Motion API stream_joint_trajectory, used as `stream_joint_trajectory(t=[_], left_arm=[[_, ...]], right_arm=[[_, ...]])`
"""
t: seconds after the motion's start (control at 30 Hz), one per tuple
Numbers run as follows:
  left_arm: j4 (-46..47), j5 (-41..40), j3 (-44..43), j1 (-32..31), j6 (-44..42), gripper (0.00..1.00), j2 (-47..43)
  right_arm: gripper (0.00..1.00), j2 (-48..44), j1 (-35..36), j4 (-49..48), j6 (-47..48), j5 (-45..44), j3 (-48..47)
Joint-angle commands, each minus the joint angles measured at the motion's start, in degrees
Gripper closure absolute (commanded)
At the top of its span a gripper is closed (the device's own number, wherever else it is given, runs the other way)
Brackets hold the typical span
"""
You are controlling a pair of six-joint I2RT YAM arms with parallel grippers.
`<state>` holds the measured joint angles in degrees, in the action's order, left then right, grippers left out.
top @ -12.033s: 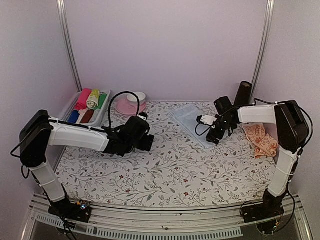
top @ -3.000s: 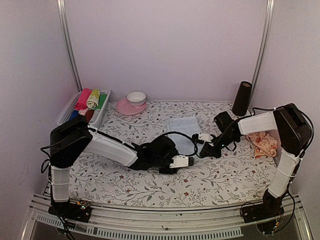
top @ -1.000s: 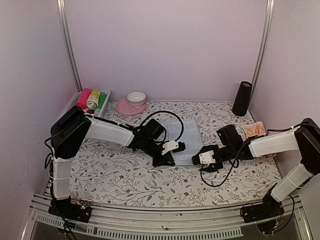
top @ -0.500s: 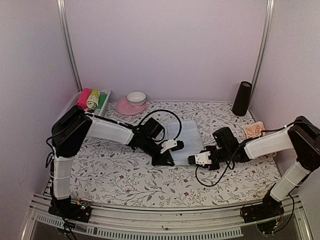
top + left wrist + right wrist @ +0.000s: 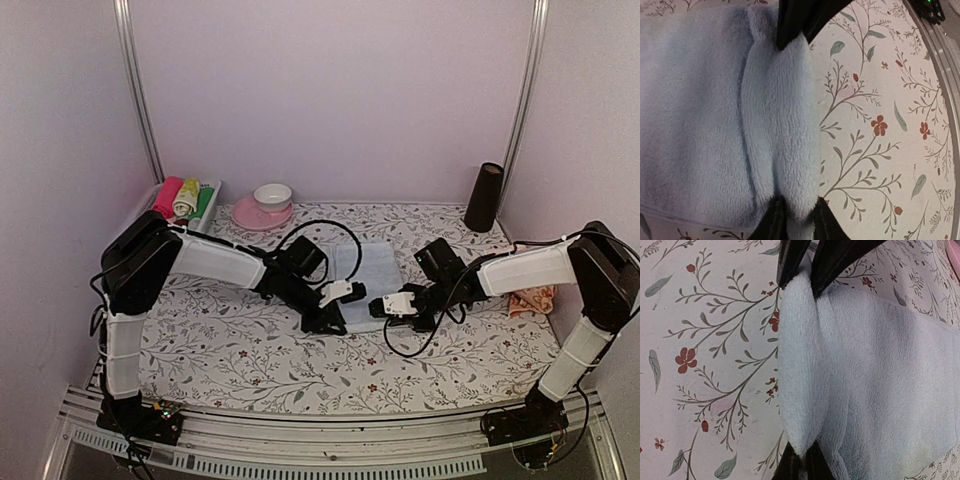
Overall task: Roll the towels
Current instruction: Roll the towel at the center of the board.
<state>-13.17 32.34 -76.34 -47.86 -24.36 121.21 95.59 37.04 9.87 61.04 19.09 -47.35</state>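
One towel at centre of table, other towel near right edge, basket back left

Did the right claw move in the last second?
Yes. The right claw went left, further from the black cylinder, and now pinches the near edge of the blue towel.

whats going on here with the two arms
Both arms are working on the pale blue towel, which lies on the floral sheet. The left pincer and the right pincer each pinch a raised fold along its near edge, the start of a roll. The peach towel lies to the right, not yet rolled.
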Motion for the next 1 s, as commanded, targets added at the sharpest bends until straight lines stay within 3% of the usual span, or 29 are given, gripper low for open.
stream_joint_trajectory(t=[0.0, 0.07, 0.2, 0.37, 0.97], left_arm=[[-1.31, -1.02, 2.42, 0.74, 0.61, 0.74, -4.53], [0.68, -1.63, 4.88, 0.66, 1.39, 0.66, -6.93], [4.02, -2.00, 8.06, 0.76, 2.75, 0.64, -11.74], [3.74, -1.92, 8.16, 0.42, 3.24, 0.57, -11.19], [4.35, -1.00, 6.31, -0.21, 4.86, 0.50, -6.74]], right_arm=[[0.97, 1.96, -1.29, 12.91, -1.17, 8.68, -5.15], [0.97, 3.02, -2.24, 16.92, -0.87, 11.45, -7.21], [0.97, 4.80, -3.35, 22.79, -0.09, 15.02, -10.17], [0.97, 8.08, -4.14, 28.00, 0.34, 17.92, -13.44], [0.96, 14.45, -9.34, 30.73, -4.97, 20.34, -19.45]])
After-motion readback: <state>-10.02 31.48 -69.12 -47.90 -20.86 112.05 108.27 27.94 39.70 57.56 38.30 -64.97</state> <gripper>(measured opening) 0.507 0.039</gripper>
